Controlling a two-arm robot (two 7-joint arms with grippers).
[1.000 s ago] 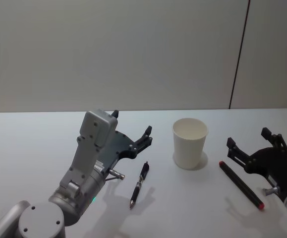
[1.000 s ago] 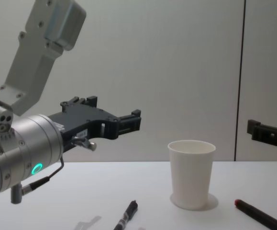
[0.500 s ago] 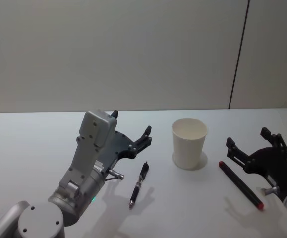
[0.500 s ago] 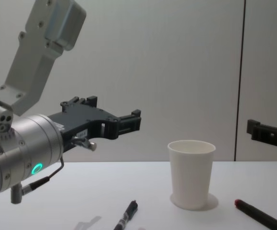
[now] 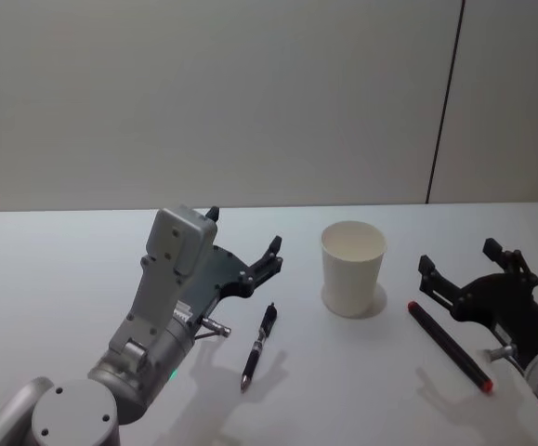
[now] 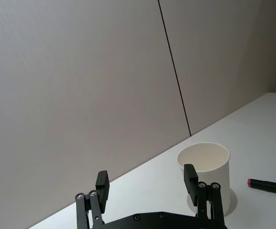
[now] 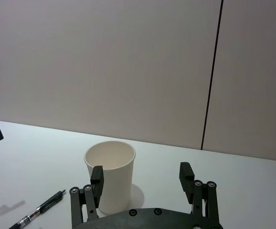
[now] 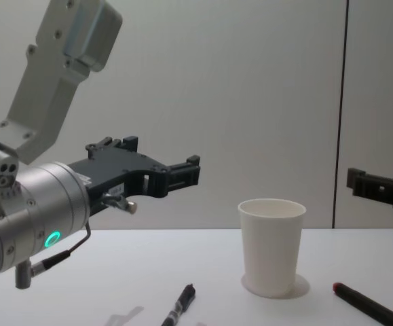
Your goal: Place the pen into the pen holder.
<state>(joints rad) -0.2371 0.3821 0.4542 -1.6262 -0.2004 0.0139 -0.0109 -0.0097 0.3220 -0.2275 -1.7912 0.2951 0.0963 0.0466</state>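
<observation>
The pen holder, a white paper cup [image 5: 352, 269], stands upright at mid-table, also seen as the cup [image 8: 272, 248], [image 6: 204, 169], [image 7: 110, 164]. A black click pen [image 5: 259, 344] lies flat left of it, also in the pen [image 8: 179, 307], [image 7: 40, 211]. My left gripper [image 5: 243, 232] hovers open above and just behind this pen, holding nothing; same gripper [image 6: 146, 177], [image 8: 159, 159]. A black marker with red ends [image 5: 447, 344] lies right of the cup. My right gripper [image 5: 456, 258] hangs open above the marker, empty; same gripper [image 7: 141, 172].
The white table [image 5: 55, 279] ends at a plain grey wall with a dark vertical seam [image 5: 440, 111]. The marker [image 8: 369, 305], [image 6: 271, 187] also shows low at the right in the chest view and beside the cup in the left wrist view.
My right gripper has drifted slightly left toward the cup. The left arm, both pens and the cup have stayed put.
</observation>
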